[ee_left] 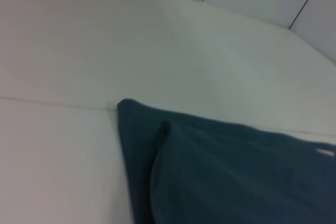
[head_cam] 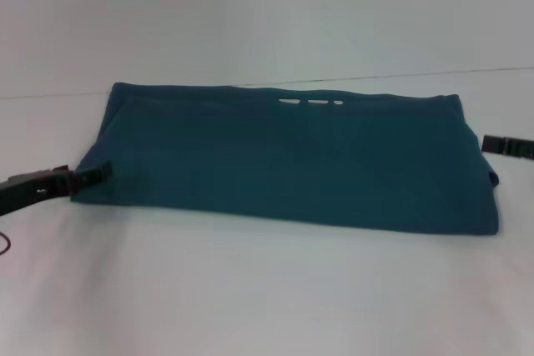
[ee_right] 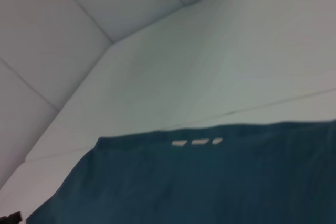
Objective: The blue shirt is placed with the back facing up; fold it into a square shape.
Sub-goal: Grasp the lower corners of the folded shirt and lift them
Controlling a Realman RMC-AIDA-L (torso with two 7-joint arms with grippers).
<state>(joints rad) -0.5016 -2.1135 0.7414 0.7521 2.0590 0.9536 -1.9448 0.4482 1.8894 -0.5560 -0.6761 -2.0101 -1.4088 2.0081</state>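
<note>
The left pincer [head_cam: 93, 174] lies low at the left near corner of the blue shirt [head_cam: 300, 164], with its tip touching the cloth edge; whether its fingers are parted or closed cannot be told. The right pincer [head_cam: 506, 147] sits at the right edge of the shirt, mostly cut off by the frame, and its opening cannot be told either.

The shirt lies flat on the white desk [head_cam: 250, 289] as a wide folded band, its long edges running left to right. Open desk surface lies on the near side and the far side. Three small white marks [head_cam: 313, 102] sit near the far edge; they cannot be read.
</note>
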